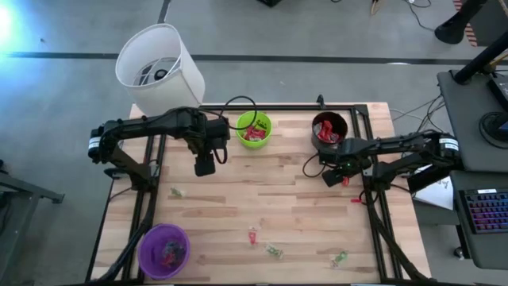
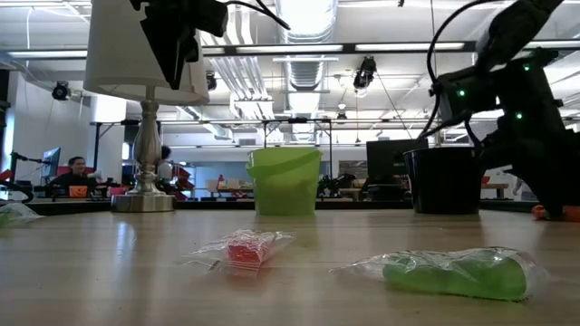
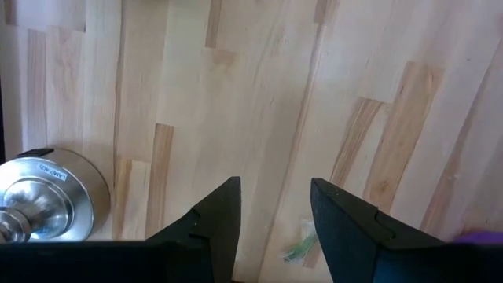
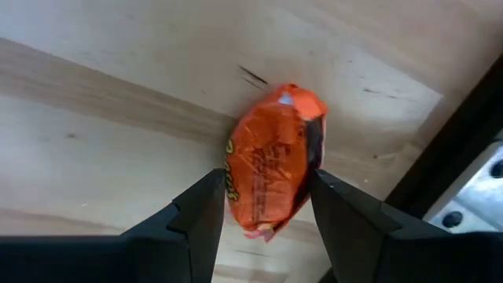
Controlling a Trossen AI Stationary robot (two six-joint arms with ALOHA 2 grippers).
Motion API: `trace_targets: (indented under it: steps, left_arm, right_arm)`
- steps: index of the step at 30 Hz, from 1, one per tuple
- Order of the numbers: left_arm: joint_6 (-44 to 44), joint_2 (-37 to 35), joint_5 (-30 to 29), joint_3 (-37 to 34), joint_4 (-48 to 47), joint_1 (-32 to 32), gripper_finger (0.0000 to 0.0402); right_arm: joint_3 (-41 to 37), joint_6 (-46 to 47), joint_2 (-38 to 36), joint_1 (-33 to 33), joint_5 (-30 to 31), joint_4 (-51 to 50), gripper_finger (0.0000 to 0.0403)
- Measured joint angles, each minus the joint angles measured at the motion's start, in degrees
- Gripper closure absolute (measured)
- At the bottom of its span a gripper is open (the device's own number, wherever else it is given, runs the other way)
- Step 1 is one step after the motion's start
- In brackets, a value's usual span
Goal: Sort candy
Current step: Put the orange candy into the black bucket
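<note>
We see the right hand (image 4: 263, 212) pinching an orange candy (image 4: 271, 161) against the tabletop (image 4: 94, 134), while the left hand (image 3: 271, 216) hangs spread.

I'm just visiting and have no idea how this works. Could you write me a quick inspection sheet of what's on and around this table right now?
Surface: wooden table, pale planks, in a dark frame.
Job's things: green cup and black cup hold red candy; purple cup holds some too. Loose candies lie near the front edge, among them a red one and a green one.
Clutter: white lamp at the back left corner.
End effectors: left end effector open, above bare wood. Right end effector shut on an orange candy packet.
Cables: black cable looping above the green cup.
Surroundings: a keyboard to the right; a person far behind.
</note>
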Motion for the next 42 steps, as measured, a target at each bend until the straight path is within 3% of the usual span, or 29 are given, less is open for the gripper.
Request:
trace_targets:
  steps: [7,18,26,30,35,39,42]
  left_arm:
    - [0.1,0.0,0.0,0.0,0.1,0.0,0.0264]
    - [0.7,0.0,0.0,0.0,0.4,0.0,0.0264]
    - [0.7,0.0,0.0,0.0,0.4,0.0,0.0264]
    - [0.7,0.0,0.0,0.0,0.4,0.0,0.0264]
    - [1.4,0.0,0.0,0.0,0.4,0.0,0.0264]
    - [2.0,0.0,0.0,0.0,0.4,0.0,0.0264]
    - [2.0,0.0,0.0,0.0,0.4,0.0,0.0264]
  right_arm:
    - [-2.8,2.2,-0.1,0.0,-0.5,3.2,0.0238]
    - [-0.5,3.3,0.0,0.0,-3.2,3.2,0.0373]
    - [8.0,3.4,-0.1,3.2,-6.9,2.2,0.037]
    - [15.9,2.2,-0.5,4.6,-2.1,2.0,0.0367]
    - [27.3,-3.1,-0.5,4.1,10.5,-1.9,0.0366]
    - [33.9,-7.1,-0.5,1.0,17.9,-5.5,0.0365]
    - [36.4,-10.1,-0.4,-2.7,19.6,-8.2,0.0365]
